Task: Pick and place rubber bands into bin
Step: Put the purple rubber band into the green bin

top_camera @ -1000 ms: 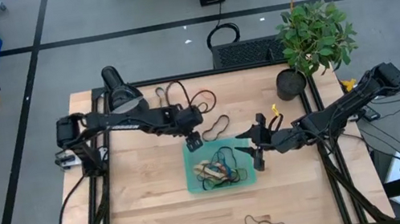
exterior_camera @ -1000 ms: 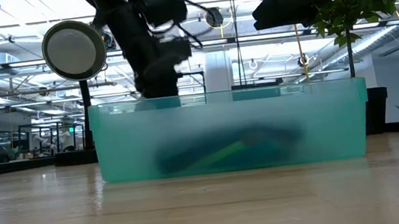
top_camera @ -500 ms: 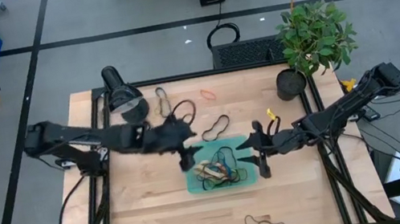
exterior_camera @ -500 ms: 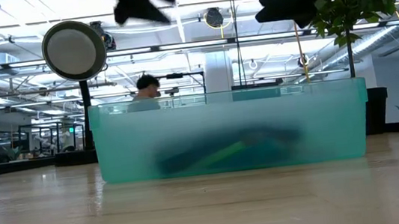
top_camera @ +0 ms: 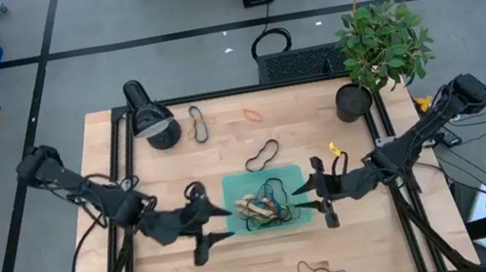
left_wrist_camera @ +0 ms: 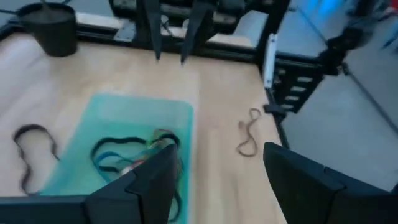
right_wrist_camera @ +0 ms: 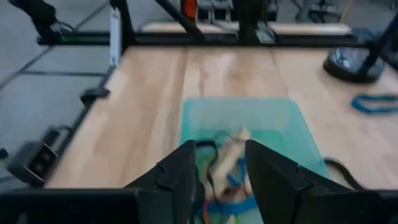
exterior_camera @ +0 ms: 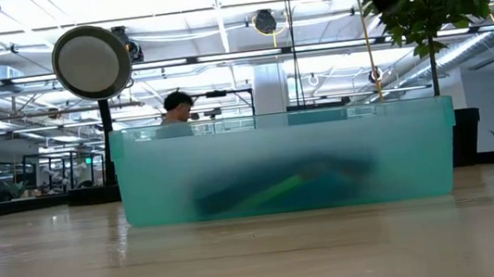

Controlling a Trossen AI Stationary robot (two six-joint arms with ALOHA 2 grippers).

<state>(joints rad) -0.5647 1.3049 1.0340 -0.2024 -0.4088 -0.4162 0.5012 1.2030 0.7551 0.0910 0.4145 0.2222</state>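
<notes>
Left hand (top_camera: 211, 227) released beside the bin (top_camera: 238, 227) (rubber bands (top_camera: 264, 204) heaped inside); right hand (top_camera: 317, 198) released, empty, at its opposite edge.

The left arm extends from its base at the table's 9 o'clock edge toward the centre, forearm raised and angled toward 4 o'clock. The left gripper (top_camera: 217, 227) sits just left of table centre, fingers (left_wrist_camera: 146, 183) spread wide apart and pointing toward 3 o'clock. The right arm reaches from its base at the 3 o'clock edge toward 8 o'clock. The right gripper (top_camera: 315, 195) sits just right of centre, fingers (right_wrist_camera: 180, 168) parted, pointing toward 9 o'clock, facing the left gripper.
</notes>
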